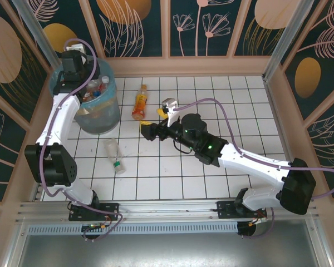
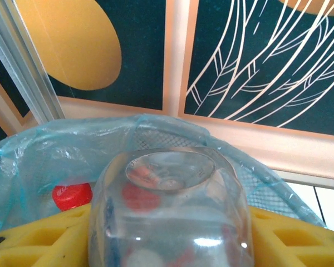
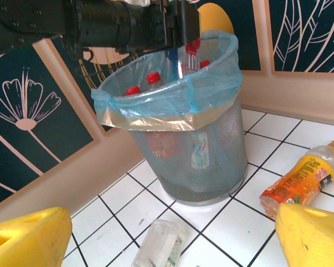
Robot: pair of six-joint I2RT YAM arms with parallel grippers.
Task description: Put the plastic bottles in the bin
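On the overhead view my left arm reaches to ten o'clock on the white tiled table (image 1: 250, 100). There stands the round grey mesh bin lined with a light-blue plastic bag (image 1: 103, 119). In its wrist camera, the left gripper (image 2: 168, 242) is pinching a clear plastic bottle (image 2: 170, 189) between its yellow fingers (image 2: 39, 242). The bottle's base faces the lens, and it is held above the bag's rim. At nine o'clock of that bottle, down inside the bag, sits a red bottle cap (image 2: 72, 196). Several red-capped bottles (image 3: 152, 78) stand up inside the bin in the right wrist view.

The right gripper (image 3: 172, 222) hovers high over the tiles near the table's centre, its yellow fingers (image 3: 28, 236) spread wide apart.

An orange-labelled plastic bottle with an orange cap (image 1: 139, 103) lies on its side at three o'clock of the bin, apart from it. A crushed clear bottle with a green cap (image 1: 114, 156) lies at six o'clock of the bin, near its foot.
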